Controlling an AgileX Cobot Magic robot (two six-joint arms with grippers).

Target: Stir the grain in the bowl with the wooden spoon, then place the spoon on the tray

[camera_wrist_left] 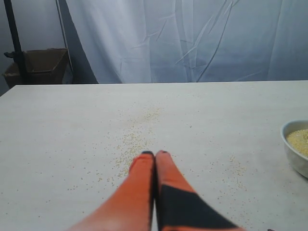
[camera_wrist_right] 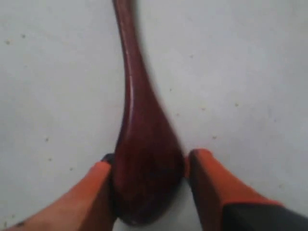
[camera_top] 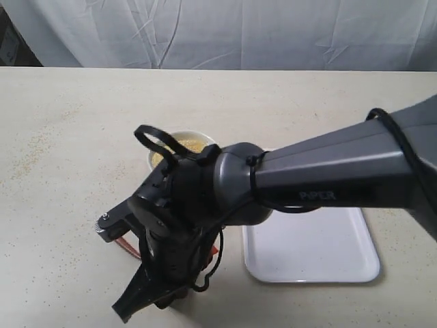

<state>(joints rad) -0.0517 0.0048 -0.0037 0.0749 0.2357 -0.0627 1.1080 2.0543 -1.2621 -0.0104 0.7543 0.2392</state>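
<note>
1. The right gripper [camera_wrist_right: 150, 163] reaches across to the table [camera_top: 61, 137] in front of the bowl [camera_top: 199, 134], its orange fingers [camera_wrist_right: 98, 192] set either side of the wooden spoon [camera_wrist_right: 139, 139] at its scoop; I cannot tell whether they clamp it
2. The spoon lies on the table, left of the tray [camera_top: 314, 253]
3. The grain [camera_top: 192, 144] fills the bowl; loose granules [camera_wrist_left: 130, 142] lie scattered
4. The left gripper [camera_wrist_left: 155, 154] is closed and empty

On the table [camera_top: 68, 137], the bowl [camera_wrist_left: 294, 149] holding the grain [camera_wrist_left: 299, 139] sits behind the wooden spoon [camera_wrist_right: 144, 159]; the tray [camera_top: 321, 263] lies right of both; the spoon's scoop rests between the right gripper's [camera_wrist_right: 147, 161] fingers [camera_wrist_right: 207, 178]; loose grains [camera_wrist_left: 130, 144] lie left of the bowl.
</note>
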